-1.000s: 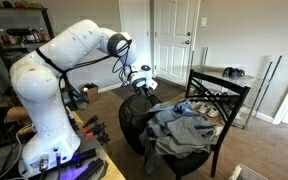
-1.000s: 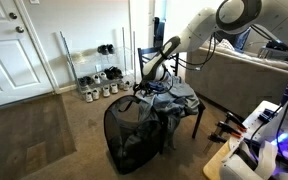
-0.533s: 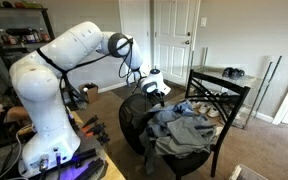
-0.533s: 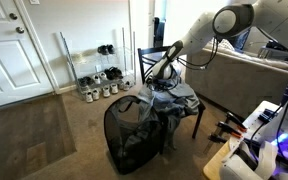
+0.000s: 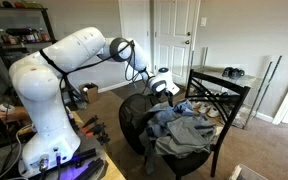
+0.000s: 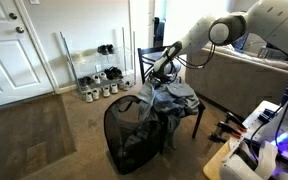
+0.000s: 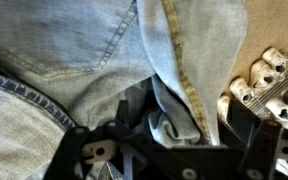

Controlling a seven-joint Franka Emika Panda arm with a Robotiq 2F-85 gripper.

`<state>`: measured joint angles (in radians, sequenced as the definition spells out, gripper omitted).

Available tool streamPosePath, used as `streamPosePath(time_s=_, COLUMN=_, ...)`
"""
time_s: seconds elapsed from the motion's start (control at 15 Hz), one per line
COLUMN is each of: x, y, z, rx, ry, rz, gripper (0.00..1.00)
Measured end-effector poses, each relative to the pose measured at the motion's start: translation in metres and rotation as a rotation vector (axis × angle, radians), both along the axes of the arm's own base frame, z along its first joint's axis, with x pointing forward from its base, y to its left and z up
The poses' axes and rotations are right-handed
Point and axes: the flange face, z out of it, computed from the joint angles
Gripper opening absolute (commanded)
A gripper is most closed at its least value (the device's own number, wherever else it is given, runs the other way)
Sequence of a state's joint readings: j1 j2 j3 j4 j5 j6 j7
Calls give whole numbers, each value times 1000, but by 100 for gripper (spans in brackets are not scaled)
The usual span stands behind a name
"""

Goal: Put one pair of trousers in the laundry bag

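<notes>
Currently the gripper point(image 5: 165, 86) hangs over the clothes heap point(image 5: 187, 128) on the black lattice-backed chair point(image 5: 222, 98), just beside the laundry bag point(image 5: 132, 118). In the wrist view the jaws stand apart, one finger at each lower corner, with nothing clamped between them. The trousers point(image 7: 74, 50) fill that view directly beneath the gripper: blue denim with stitched seams, rumpled on top of the heap and outside the bag. In an exterior view the laundry bag point(image 6: 132, 138) stands upright on the carpet point(image 6: 34, 130) against the chair, with cloth from the heap hanging at its rim. White shoes point(image 7: 266, 85) lie beyond the heap's edge.
</notes>
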<state>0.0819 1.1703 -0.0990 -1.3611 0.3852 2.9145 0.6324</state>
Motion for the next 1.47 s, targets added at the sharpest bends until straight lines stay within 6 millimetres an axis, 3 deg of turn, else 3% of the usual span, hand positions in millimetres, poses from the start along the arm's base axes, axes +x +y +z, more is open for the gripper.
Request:
streamPosePath(time_s=0.53, x=30, y=-7, z=-12, rx=49, ry=18, rz=-158, gripper=100)
streamPosePath(time_s=0.93, x=35, y=-14, z=-35, rx=34, ry=32, rz=-244, gripper=100)
streamPosePath(time_s=1.0, x=35, y=-16, z=-39, rx=31, ry=32, rz=-254, gripper=75)
streamPosePath(time_s=1.13, x=35, y=-18, z=-45, rx=26, ry=29, rz=-259, gripper=67)
streamPosePath(time_s=1.47, x=38, y=-12, z=-49, rx=-2, ry=12, rz=-220, gripper=34)
